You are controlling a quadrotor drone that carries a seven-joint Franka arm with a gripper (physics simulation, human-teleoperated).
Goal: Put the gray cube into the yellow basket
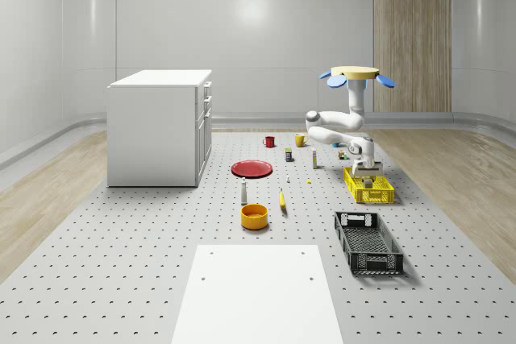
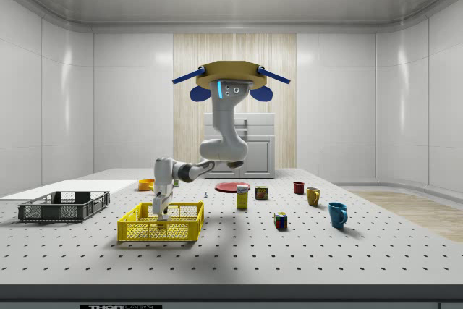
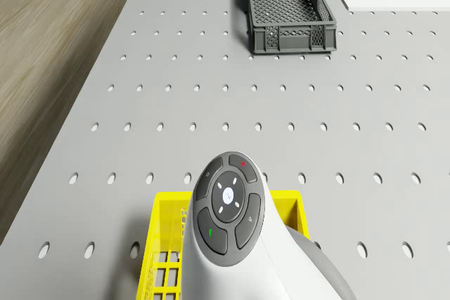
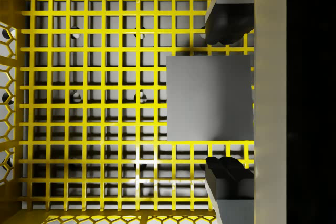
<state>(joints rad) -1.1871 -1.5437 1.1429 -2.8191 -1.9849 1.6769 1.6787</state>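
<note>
While the drone [image 2: 230, 77] hovers above the table [image 1: 145, 255], right of centre in the whole-scene view, its arm reaches down into the yellow basket [image 1: 368, 185]. End effector [image 4: 227, 99] sits inside the basket, fingers [image 4: 229, 24] spread on either side of the gray cube [image 4: 209, 98], not gripping it. Cube lies on the basket's grid floor. Black crate [image 1: 368, 242] sits nearer the camera, apart.
</note>
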